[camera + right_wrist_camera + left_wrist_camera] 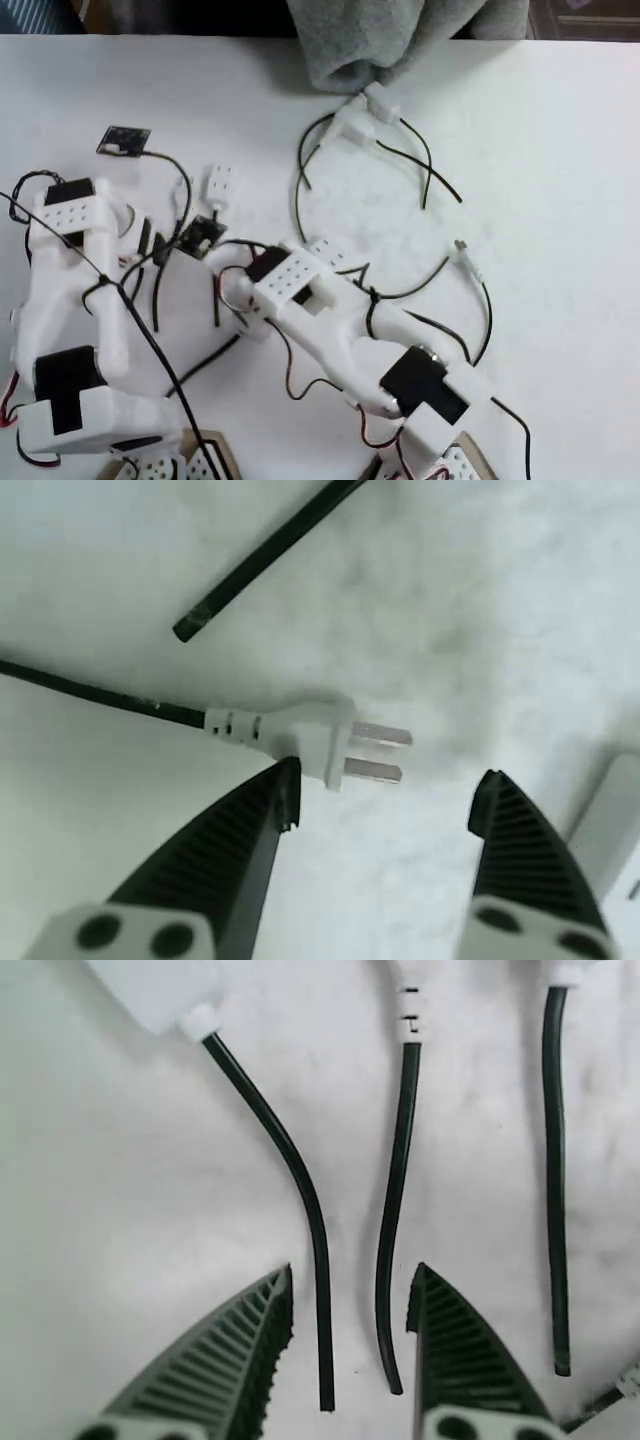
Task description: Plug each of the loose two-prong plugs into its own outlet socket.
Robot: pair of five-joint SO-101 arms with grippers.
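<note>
1. In the high view, the left arm [70, 215] and the right arm [300, 290] are being held low over the table [560, 150] among black leads. A white socket block [220, 183] is lying between them, and a loose plug [462, 250] toward the right edge.
2. In the left wrist view, the left claw [353, 1270] is being held spread over cut cable ends [395, 1210], with nothing being pinched.
3. In the right wrist view, the right claw [390, 770] is being held spread at a flat-lying two-prong plug [315, 735], apparently so that it can be pinched.

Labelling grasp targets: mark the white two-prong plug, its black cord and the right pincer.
white two-prong plug [315, 740], right wrist view, on its body.
black cord [100, 692], right wrist view, partway along its length.
right pincer [388, 798], right wrist view, midway between its fingertips.
</note>
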